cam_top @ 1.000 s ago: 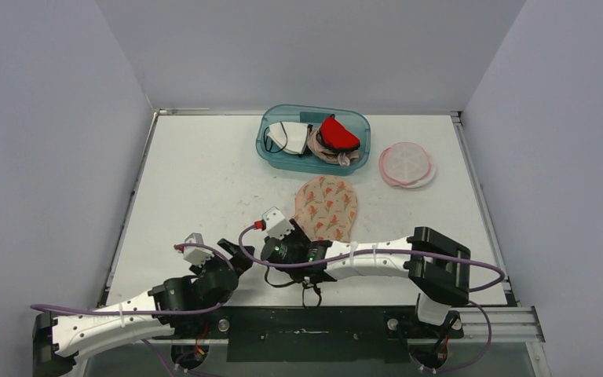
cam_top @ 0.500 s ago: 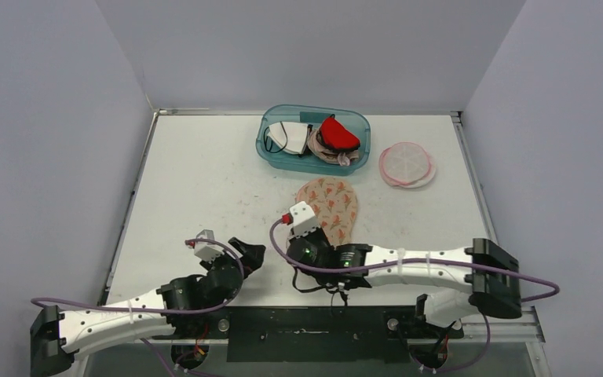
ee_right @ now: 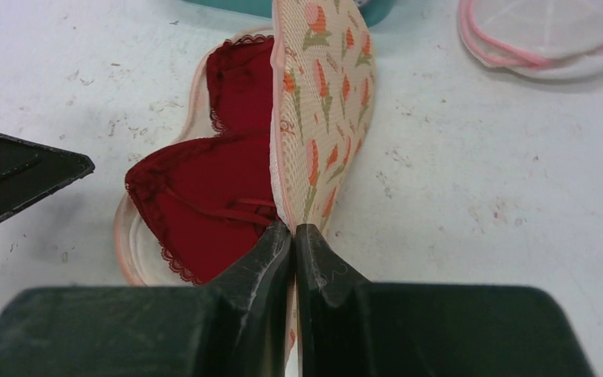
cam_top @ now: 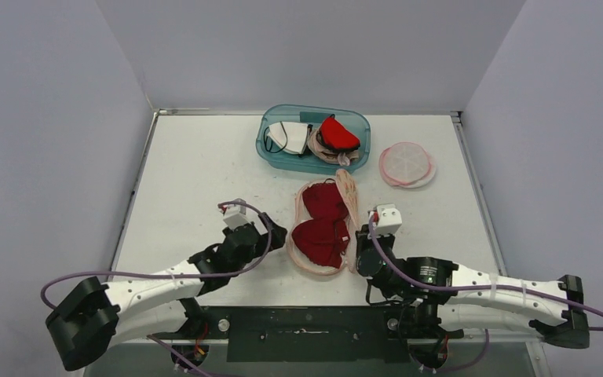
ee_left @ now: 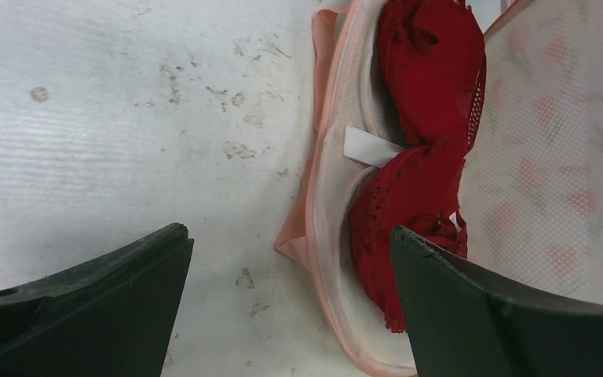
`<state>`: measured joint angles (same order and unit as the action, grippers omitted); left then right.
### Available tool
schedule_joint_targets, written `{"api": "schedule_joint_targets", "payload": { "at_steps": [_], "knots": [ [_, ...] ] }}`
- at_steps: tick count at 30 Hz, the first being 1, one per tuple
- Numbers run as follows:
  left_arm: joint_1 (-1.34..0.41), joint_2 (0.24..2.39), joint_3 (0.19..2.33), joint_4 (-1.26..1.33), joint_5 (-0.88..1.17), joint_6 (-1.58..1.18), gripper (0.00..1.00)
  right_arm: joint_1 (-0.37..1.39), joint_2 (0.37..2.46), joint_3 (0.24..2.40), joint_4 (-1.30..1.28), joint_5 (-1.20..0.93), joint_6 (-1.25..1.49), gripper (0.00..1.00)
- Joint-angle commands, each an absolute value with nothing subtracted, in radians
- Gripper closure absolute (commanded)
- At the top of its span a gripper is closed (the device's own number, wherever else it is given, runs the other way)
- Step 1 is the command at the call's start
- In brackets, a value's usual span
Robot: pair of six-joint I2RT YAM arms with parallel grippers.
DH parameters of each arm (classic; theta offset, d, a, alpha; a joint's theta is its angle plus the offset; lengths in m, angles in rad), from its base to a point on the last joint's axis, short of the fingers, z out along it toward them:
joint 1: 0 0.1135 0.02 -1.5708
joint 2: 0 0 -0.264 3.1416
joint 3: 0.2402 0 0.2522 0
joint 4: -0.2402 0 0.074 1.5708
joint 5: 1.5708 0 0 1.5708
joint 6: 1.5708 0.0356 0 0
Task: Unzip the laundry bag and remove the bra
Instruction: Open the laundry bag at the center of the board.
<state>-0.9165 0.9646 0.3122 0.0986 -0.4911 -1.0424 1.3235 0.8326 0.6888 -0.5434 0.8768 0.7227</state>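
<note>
1. Since the earlier frames, the laundry bag [cam_top: 305, 263] is laid open. The right gripper [ee_right: 293, 232] is now found at its 3 o'clock and the left gripper [ee_left: 290, 234] at its 9 o'clock.
2. The patterned flap [ee_right: 322, 102] is pinched at its edge by the right jaws, closed together, so the lid is kept upright.
3. The red bra [cam_top: 322, 224] is thereby exposed in the lower shell, untouched.
4. The left jaws are held wide apart just beside the bag, seemingly for the pick.
5. A teal bin [cam_top: 267, 149] is seen at 12 o'clock and a round mesh bag [cam_top: 407, 163] at 2 o'clock, only the latter well apart. Only the shell's rim is judged to be in the way.

I see the floral laundry bag [ee_right: 326, 102] unzipped, flap raised on edge. The red bra [cam_top: 322, 228] lies inside it.
</note>
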Motion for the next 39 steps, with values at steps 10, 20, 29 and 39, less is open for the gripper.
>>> {"api": "schedule_joint_targets", "payload": {
  "at_steps": [10,20,29,39],
  "knots": [
    [-0.737,1.33,0.542,0.319,-0.189,-0.825,0.02,1.33,0.504,0.579,-0.857,1.004,1.181,0.77],
    [-0.705,1.38,0.564,0.312,-0.159,-0.831,0.06,1.332,0.527,0.727,-0.825,0.975,1.004,0.24],
    [-0.688,1.388,0.568,0.311,-0.141,-0.834,0.05,1.331,0.728,0.848,-0.561,0.848,0.678,0.18],
    [-0.643,1.547,0.623,0.421,0.04,-0.812,0.11,1.327,0.735,0.518,-0.187,0.667,0.698,0.19]
  ]
}}
